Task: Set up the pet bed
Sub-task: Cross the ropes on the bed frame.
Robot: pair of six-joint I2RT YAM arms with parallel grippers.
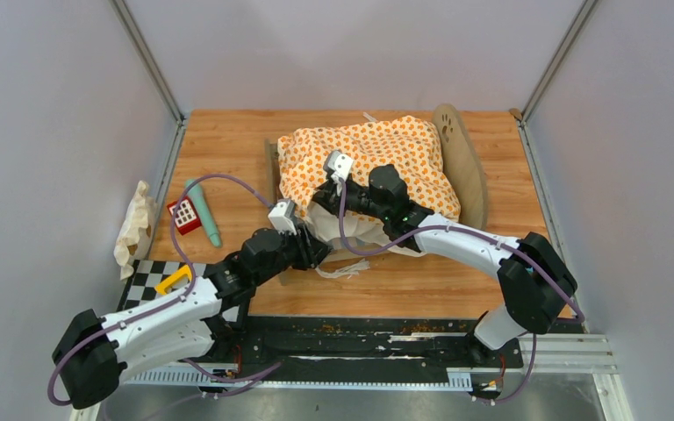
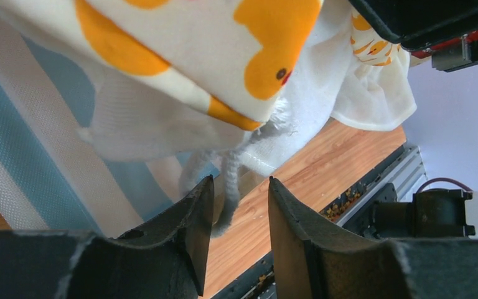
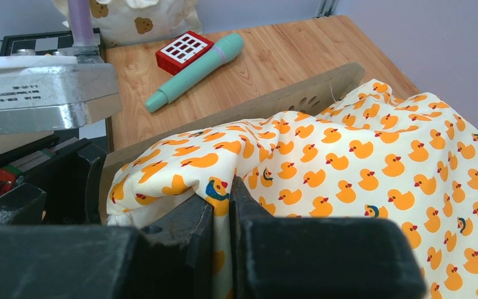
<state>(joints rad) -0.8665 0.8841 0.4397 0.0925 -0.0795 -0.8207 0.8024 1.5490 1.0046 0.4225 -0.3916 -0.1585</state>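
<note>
Orange duck-print cushion lies rumpled over the wooden pet bed. The right gripper is clamped on its fabric. The left gripper has its jaws apart around a white tie.

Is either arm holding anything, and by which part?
The right end effector pinches the cream duck-printed cushion by a fold at its edge. The left end effector, open, holds nothing.
</note>
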